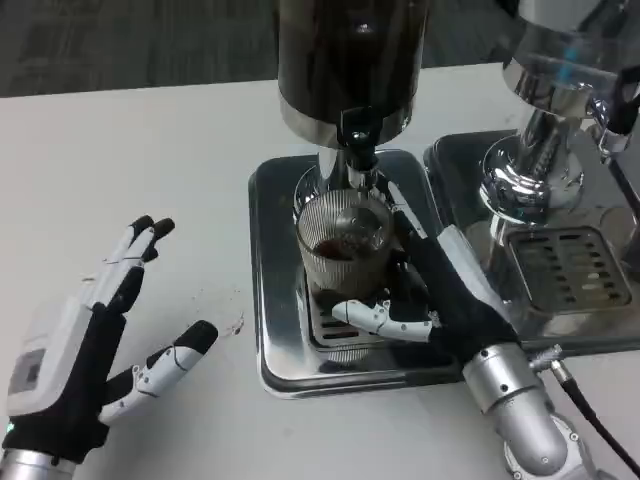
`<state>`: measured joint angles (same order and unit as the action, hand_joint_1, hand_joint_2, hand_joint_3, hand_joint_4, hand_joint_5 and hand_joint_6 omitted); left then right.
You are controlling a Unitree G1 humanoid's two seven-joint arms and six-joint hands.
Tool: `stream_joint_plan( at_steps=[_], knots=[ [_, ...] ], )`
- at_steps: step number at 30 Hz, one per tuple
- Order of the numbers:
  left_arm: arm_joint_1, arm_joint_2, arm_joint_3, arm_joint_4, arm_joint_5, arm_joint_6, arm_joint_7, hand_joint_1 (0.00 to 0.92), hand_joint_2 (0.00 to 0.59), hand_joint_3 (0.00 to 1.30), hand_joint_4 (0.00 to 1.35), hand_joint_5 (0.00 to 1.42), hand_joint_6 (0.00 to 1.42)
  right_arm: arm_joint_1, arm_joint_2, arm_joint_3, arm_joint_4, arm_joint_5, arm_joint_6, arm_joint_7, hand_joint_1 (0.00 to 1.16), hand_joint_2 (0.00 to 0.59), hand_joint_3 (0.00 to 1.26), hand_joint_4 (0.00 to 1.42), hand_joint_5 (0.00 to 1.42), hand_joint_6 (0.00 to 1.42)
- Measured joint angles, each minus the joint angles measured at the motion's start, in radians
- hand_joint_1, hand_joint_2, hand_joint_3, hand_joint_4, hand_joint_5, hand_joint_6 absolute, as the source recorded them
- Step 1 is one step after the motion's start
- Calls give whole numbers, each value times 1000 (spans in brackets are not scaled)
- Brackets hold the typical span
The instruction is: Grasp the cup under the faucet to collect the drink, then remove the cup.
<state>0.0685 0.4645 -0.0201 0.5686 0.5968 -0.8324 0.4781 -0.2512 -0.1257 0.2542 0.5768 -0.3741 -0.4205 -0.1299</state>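
The right hand (440,300) is open around the clear ribbed glass cup (343,262), its white thumb across the front lower wall and its black fingers reaching round the far side, so it is set to grip the cup about its lower half. The cup stands upright on the slotted grate of the square polished steel drip tray (275,290), directly beneath the black faucet (358,135) of the dark cylindrical drink dispenser (350,60), and it holds some dark liquid. By the look of it the cup is stiff, rather light even with this much drink, breakable, and likely slick if wet, though the ribs should help the fingers bite; a hold round the middle, kept level, seems safest against spilling. The left hand (85,355) hovers above the white table (130,170), well apart, fingers spread and holding nothing. A second chrome dispenser (545,150) stands to the right. No brand, label or legible writing can be made out.
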Motion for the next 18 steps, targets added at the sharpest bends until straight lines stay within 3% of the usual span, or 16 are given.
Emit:
stream_joint_plan(
  at_steps=[9,18],
  knots=[
    [0,0,0,0,-1,1,0,0,165,115,0,175,121,1,12,-4,6,9,7,-16,750,157,76,174,142,340],
    [6,0,1,-3,-4,2,0,0,165,117,0,176,121,-17,41,-14,38,18,9,-35,812,170,292,305,237,398]
  ],
)
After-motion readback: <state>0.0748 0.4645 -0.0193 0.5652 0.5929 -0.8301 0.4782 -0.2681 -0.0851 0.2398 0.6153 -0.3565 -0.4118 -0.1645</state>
